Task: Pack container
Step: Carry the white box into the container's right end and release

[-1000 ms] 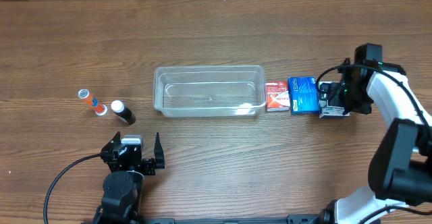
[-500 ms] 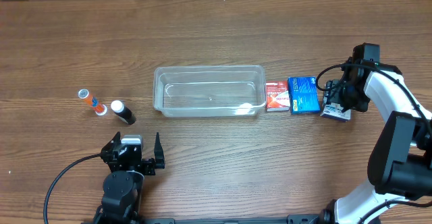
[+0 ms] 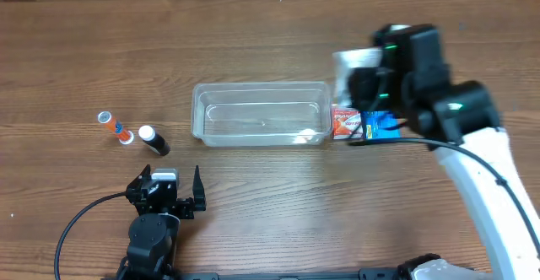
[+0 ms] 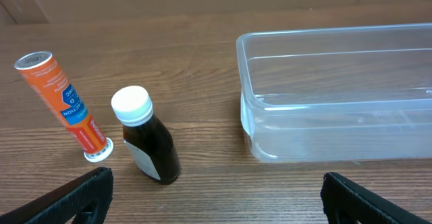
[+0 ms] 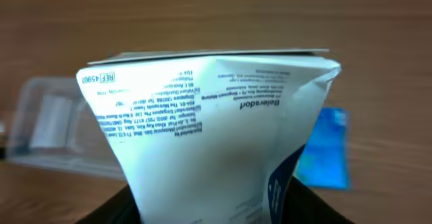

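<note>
The clear container (image 3: 261, 114) lies mid-table with nothing in it; its left part shows at the right of the left wrist view (image 4: 337, 96). My right gripper (image 3: 364, 76) hangs raised above the table just right of the container, shut on a white printed box (image 3: 354, 61). In the right wrist view that box (image 5: 209, 116) is pinched and creased between the dark jaws (image 5: 212, 209). A red box (image 3: 346, 121) and a blue box (image 3: 381, 126) lie beside the container's right end, under the arm. My left gripper (image 3: 171, 181) rests open near the front edge, nothing between its fingers (image 4: 67, 200).
An orange tube (image 3: 114, 126) and a dark bottle with a white cap (image 3: 153, 139) lie left of the container, seen close in the left wrist view as tube (image 4: 61, 99) and bottle (image 4: 148, 140). The blurred container (image 5: 47, 123) and blue box (image 5: 327, 150) show behind the held box.
My right gripper closed on the white box at the far right, lifted it off the table and swung left, up toward the container's right end. The left arm has not moved.
</note>
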### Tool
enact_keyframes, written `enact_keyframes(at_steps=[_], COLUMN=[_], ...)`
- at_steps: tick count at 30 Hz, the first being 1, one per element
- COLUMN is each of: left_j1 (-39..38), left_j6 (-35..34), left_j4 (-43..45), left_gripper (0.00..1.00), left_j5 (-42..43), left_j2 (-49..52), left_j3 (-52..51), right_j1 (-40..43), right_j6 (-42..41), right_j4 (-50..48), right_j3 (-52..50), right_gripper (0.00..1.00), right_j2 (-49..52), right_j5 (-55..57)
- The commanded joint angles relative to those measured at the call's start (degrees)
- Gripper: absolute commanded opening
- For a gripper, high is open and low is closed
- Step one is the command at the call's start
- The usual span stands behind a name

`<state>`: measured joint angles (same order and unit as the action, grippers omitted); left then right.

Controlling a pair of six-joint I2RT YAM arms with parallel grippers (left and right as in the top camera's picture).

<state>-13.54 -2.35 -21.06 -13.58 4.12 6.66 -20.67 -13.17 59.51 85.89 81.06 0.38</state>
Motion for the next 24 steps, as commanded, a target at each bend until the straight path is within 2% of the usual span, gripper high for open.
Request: enact_keyframes(at_steps=[1,5,8,10,14,17,19,22,24], left_j1=[-0.3,-0.3,-0.3,-0.3,-0.3,-0.3,-0.3,-0.3,-0.3], left_j6=[1.1,1.1,1.1,1.1,1.1,1.1,1.1,1.1,1.1], left_j4=[0.3,0.4,0.3,0.4,0.3,0.3,0.4,0.3,0.3], left_gripper=[1.0,1.0,1.0,1.0,1.0,1.0,1.0,1.0,1.0], left_j5=[-0.7,-0.7,-0.7,-0.7,-0.7,-0.7,-0.7,-0.7,-0.7], left_j2=[-0.3,-0.3,-0.3,-0.3,-0.3,-0.3,-0.3,-0.3,-0.3], left_j3=[-0.4,-0.4,-0.4,-0.4,-0.4,-0.4,-0.4,-0.4,-0.4], right_j1=[-8.6,-11.0,-9.8,-9.7,-9.6,-9.6,-9.6,-8.3,-2.8], right_j6=[-7.2,-8.0,-13.6,-13.7,-13.6,-8.2,-4.5,-3.5,-3.5], right_j4=[-5.7,-14.0,-11.3,-11.2,-11.5,-12.2,-10.5,-7.2,-4.3], right_j3=[-2.5,-3.3,-3.5,-5.3,-6.0,-3.7,0.1,2.7,2.7], right_gripper=[0.54,0.54,0.54,0.55,0.71,0.77,0.82,0.9,0.93], right_j2=[5.7,17.4,23.9,25.6,25.7,25.3,22.7,16.9,12.2], right_j5=[7.1,8.2,8.2,8.2,8.2,8.2,8.2,9.0,9.0])
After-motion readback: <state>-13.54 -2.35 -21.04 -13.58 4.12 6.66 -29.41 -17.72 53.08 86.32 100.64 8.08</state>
